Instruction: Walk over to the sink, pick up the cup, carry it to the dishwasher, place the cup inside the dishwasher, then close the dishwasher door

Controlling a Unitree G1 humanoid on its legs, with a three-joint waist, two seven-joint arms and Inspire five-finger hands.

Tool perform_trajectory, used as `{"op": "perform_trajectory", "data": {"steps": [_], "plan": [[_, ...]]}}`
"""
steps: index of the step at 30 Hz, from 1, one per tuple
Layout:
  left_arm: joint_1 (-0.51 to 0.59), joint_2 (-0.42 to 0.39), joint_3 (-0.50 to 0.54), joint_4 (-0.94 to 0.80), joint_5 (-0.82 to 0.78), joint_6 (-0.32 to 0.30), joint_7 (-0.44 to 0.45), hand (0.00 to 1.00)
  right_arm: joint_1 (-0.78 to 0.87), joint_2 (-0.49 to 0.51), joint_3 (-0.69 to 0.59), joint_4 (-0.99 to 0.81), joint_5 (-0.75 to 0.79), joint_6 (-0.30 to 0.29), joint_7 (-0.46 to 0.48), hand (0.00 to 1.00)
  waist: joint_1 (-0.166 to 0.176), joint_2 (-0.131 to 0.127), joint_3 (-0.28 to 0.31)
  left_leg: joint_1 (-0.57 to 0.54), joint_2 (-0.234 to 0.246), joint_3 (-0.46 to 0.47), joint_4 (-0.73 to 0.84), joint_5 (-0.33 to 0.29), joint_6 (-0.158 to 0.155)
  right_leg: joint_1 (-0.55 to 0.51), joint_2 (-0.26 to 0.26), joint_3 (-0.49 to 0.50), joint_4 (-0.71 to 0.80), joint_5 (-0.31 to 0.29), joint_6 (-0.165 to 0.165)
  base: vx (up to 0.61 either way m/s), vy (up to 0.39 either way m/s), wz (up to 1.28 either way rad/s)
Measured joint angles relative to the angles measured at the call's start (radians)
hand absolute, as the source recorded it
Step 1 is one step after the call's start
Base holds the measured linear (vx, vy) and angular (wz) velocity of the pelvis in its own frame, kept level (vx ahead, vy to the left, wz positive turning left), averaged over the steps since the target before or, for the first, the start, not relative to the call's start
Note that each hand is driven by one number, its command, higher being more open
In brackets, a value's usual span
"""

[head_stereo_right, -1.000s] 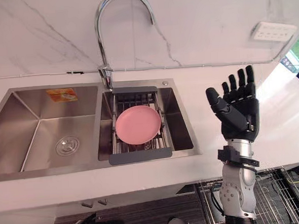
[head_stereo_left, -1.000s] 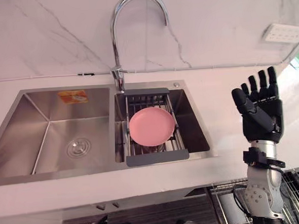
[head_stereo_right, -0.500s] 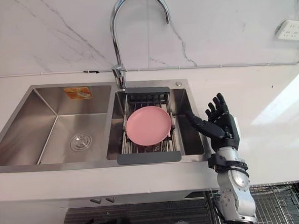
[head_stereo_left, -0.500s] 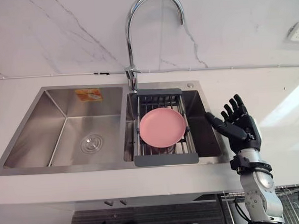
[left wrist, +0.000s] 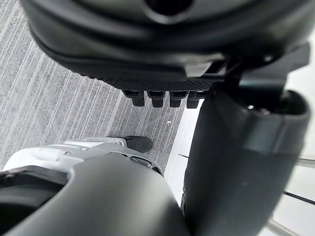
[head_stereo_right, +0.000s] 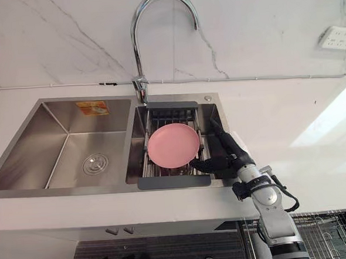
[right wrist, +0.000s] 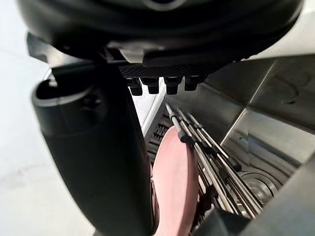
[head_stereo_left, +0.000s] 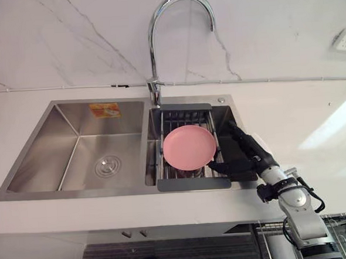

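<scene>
Reach | right hand (head_stereo_left: 250, 155) spread, empty, beside pink plate (head_stereo_left: 189, 147) on rack (head_stereo_left: 194, 185) | ease thumb under rim, close gently.

Right robot hand (head_stereo_right: 232, 157): 1.0 s ago raised above the desk (head_stereo_left: 296, 119), fingers pointing up. 0.5 s ago lowered to the right rim of the sink (head_stereo_left: 71, 192). Now inside the right basin, fingers straight, just beside the drain rack (head_stereo_left: 194, 186), thumb near the pink plate (head_stereo_left: 189, 147). Camera view shifts after the first pictures.
</scene>
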Motion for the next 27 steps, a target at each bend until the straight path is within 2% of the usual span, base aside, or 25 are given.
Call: {"op": "perform_trajectory", "data": {"steps": [4, 11, 20, 23, 27], "plan": [[-0.002, 0.001, 0.000, -0.001, 0.001, 0.004, 0.000, 1.00, -0.015, -0.010, 0.015, 0.000, -0.070, 0.000, 0.001, 1.00, 0.003, -0.004, 0.000, 0.001, 0.000, 0.000, -0.001, 0.004, 0.005, 0.001, 0.001, 0.000, -0.001, 0.004, -0.001, 0.00, 0.000, 0.00], [-0.003, 0.011, 0.001, -0.017, 0.003, 0.030, 0.002, 1.00, -0.062, -0.033, 0.021, 0.001, -0.298, -0.014, -0.025, 1.00, 0.006, -0.024, 0.003, 0.004, -0.001, 0.007, -0.006, 0.012, 0.018, 0.002, 0.003, 0.009, -0.007, 0.017, -0.004, -0.04, 0.011, -0.03], [-0.004, 0.018, 0.003, -0.040, 0.027, 0.051, 0.000, 1.00, -0.154, -0.054, 0.079, 0.064, -0.422, -0.024, -0.025, 1.00, 0.013, -0.038, 0.008, 0.000, -0.005, 0.005, -0.007, 0.018, 0.026, 0.006, 0.007, 0.008, -0.023, 0.032, -0.005, -0.02, 0.006, 0.00], [-0.013, 0.020, 0.010, -0.044, 0.042, 0.054, -0.001, 1.00, -0.169, -0.080, 0.091, 0.092, -0.462, -0.027, -0.024, 1.00, 0.031, -0.048, 0.014, -0.003, -0.007, 0.000, -0.007, 0.020, 0.029, 0.006, 0.006, 0.003, -0.024, 0.033, -0.004, 0.01, 0.006, 0.05], [-0.018, 0.021, 0.010, -0.046, 0.042, 0.059, 0.001, 1.00, -0.207, -0.088, 0.101, 0.147, -0.510, -0.046, -0.024, 1.00, 0.035, -0.051, 0.018, -0.003, -0.014, -0.010, -0.007, 0.021, 0.032, 0.015, -0.001, -0.008, -0.029, 0.035, 0.000, 0.02, 0.012, 0.08]]}}
